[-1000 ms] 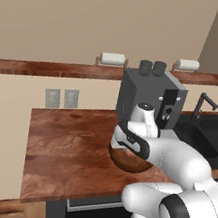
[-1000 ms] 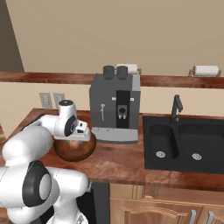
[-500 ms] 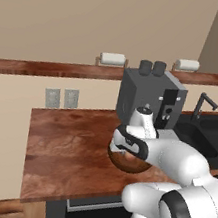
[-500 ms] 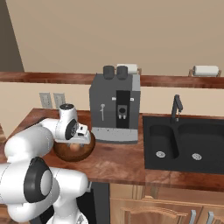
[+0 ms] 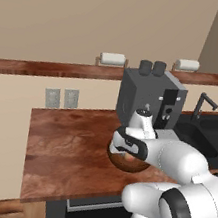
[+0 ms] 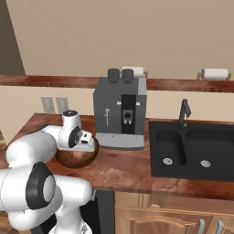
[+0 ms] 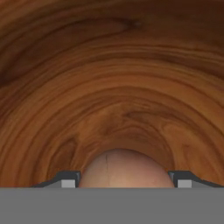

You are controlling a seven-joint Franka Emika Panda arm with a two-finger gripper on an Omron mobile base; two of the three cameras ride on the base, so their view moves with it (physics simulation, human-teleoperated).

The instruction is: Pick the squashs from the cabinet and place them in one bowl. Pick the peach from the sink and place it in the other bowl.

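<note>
right now the gripper (image 7: 122,181) is reaching down into the dark brown bowl (image 6: 77,157), which is sitting on the wooden counter (image 5: 69,144) just in front of the grey coffee machine (image 6: 121,114). its two fingertips (image 7: 65,179) are standing on either side of the peach (image 7: 124,168), closing on it inside the bowl. off to the right, the black sink (image 6: 196,153) with its faucet (image 6: 183,112) is sitting well apart.

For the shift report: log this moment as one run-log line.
phase: grasping peach | gripper: shut on peach | position: low inside dark brown bowl | bowl: on counter beside coffee machine
</note>
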